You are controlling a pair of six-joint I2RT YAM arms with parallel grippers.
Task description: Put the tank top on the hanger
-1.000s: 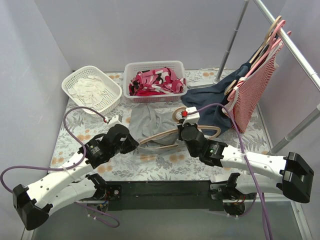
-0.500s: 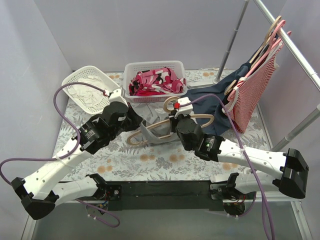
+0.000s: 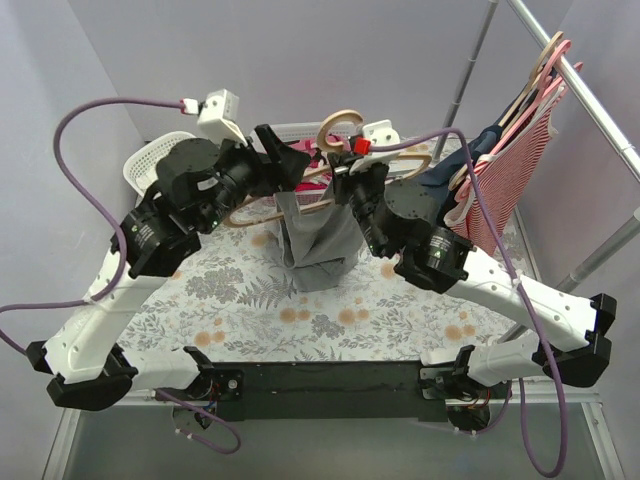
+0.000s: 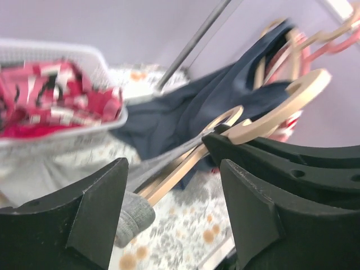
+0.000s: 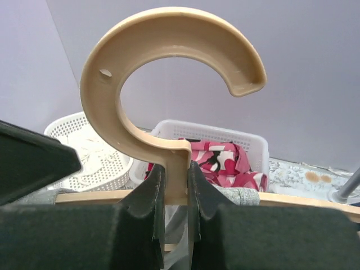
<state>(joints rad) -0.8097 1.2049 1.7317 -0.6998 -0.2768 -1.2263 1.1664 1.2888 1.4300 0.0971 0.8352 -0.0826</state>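
Observation:
My right gripper (image 3: 345,172) is shut on the neck of the tan hanger (image 3: 335,117), holding it high above the table. In the right wrist view the gripper (image 5: 175,180) pinches the stem just below the rounded hook of the hanger (image 5: 169,67). The grey tank top (image 3: 320,240) droops from the hanger in a long fold, and a bit of it (image 5: 239,195) lies over the right shoulder. My left gripper (image 3: 290,160) is open at the hanger's left side. Between its spread fingers (image 4: 84,219) I see a grey bunch of the tank top (image 4: 132,216) and the hanger's arm (image 4: 174,174), neither of them gripped.
Behind the arms stand a white basket (image 5: 225,135) of red patterned clothes and another white basket (image 3: 150,160) holding white cloth. At the right, a metal rack (image 3: 580,75) carries a pink hanger (image 3: 555,75), a navy garment (image 3: 480,160) and a red-striped top (image 3: 500,190).
Both arms rose from the table, lifting the hanger and tank top into the air. My left gripper, shut before, has opened and let go of the fabric.

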